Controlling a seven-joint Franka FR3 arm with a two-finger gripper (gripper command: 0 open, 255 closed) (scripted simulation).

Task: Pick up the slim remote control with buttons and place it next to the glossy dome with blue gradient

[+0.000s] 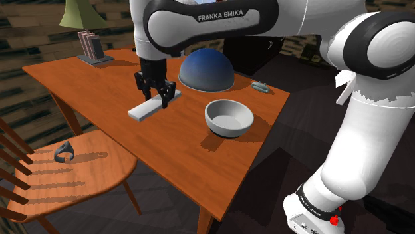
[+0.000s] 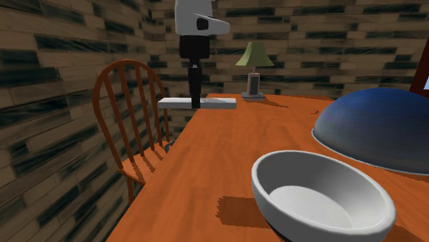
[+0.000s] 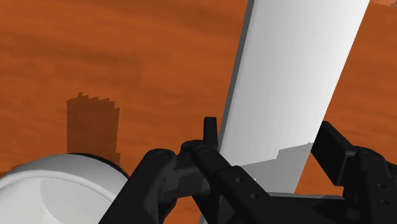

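Note:
The remote [image 1: 147,110] is drawn as a plain pale grey slab with no buttons showing. My black gripper [image 1: 159,101] is shut around its middle and holds it level, a little above the wooden table [image 1: 86,80]. The wrist view has the remote [image 3: 292,76] clasped between both fingers [image 3: 210,130]. From the second exterior view the remote [image 2: 206,103] hangs under the gripper [image 2: 196,102] over the table's far part. The glossy blue dome [image 1: 206,70] [image 2: 378,127] rests on the table just beyond the gripper, towards the shoulder view's right.
A grey bowl [image 1: 229,117] [image 2: 320,199] [image 3: 57,184] stands in front of the dome. A green-shaded lamp [image 1: 83,16] [image 2: 255,55] and upright books [image 1: 93,46] occupy the far corner. A small grey object [image 1: 261,86] lies past the dome. A wooden chair [image 1: 60,173] holds a dark ring-shaped object [image 1: 64,152].

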